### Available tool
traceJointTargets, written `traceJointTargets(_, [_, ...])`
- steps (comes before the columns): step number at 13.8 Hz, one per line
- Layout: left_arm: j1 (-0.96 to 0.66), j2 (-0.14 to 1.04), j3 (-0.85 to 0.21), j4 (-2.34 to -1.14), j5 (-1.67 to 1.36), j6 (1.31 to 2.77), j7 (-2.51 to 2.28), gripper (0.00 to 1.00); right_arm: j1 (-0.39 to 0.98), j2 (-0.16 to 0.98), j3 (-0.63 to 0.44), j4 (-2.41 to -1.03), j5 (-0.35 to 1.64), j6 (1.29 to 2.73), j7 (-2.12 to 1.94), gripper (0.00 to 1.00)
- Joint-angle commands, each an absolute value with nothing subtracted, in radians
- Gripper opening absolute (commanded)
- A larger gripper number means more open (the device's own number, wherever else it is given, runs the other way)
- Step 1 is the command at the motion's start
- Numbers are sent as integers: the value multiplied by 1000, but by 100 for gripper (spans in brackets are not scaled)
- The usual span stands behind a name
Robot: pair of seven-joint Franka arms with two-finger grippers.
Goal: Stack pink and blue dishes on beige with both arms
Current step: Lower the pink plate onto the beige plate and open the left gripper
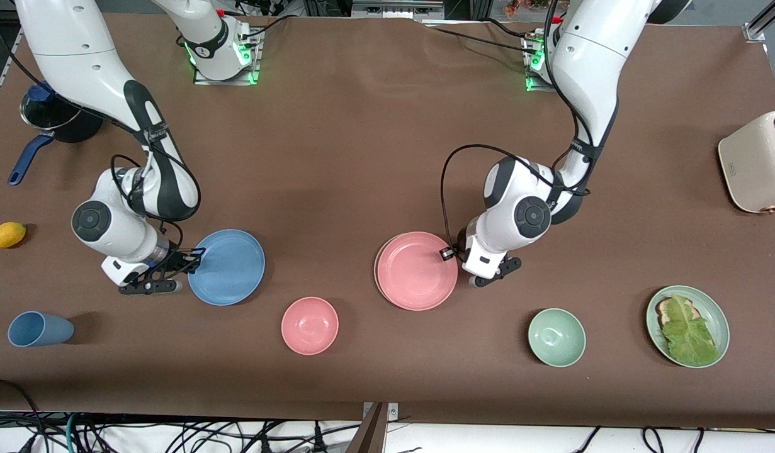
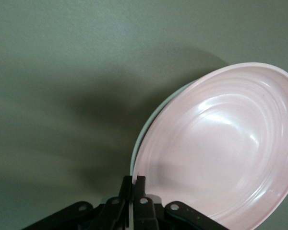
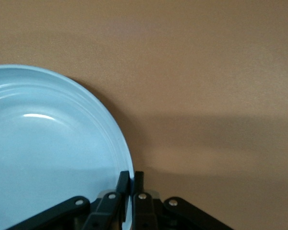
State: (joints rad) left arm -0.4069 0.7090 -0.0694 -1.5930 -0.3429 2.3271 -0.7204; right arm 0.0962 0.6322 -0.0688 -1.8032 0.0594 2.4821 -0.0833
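Observation:
The sky-blue plate (image 1: 226, 267) lies toward the right arm's end of the table. My right gripper (image 1: 195, 255) is shut on its rim, and the right wrist view shows the fingers (image 3: 124, 179) pinching the blue plate's (image 3: 48, 153) edge. The pale pink plate (image 1: 418, 270) rests over the beige plate (image 1: 376, 272), of which only a thin crescent of rim shows. My left gripper (image 1: 450, 253) is shut on the pink plate's rim. In the left wrist view the pink plate (image 2: 221, 158) is tilted, with the pale rim (image 2: 140, 139) of the beige plate showing under it.
Nearer the front camera stand a small pink bowl (image 1: 310, 325), a mint bowl (image 1: 556, 337), a mint plate with bread and lettuce (image 1: 714, 314) and a blue cup (image 1: 39, 329). A lemon (image 1: 6, 234), a dark pot (image 1: 50, 119) and a cream toaster (image 1: 757, 162) sit at the table's ends.

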Motion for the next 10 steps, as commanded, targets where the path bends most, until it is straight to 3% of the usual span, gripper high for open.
traceJointTargets(1, [-431,738,-57,-1546,-364,2329,-750,0,86,637,-55,-1812,75,2490,-98,0])
traceJointTargets(2, [-431,739,-57,-1546,-364,2329,-749,0,86,637,-55,-1812,75,2490,-98,0])
traceJointTargets(5, [-428,738,-55,-1546,-364,2332,-736,34,87,635,-55,-1810,75,2485,-100,0])
traceJointTargets(8, [-426,738,-55,-1546,-361,2332,-735,57,92,604,-45,-1780,72,2409,-101,0])
traceJointTargets(10, [-422,735,-55,-1546,-357,2330,-733,67,92,597,-32,-1709,72,2298,-101,0])
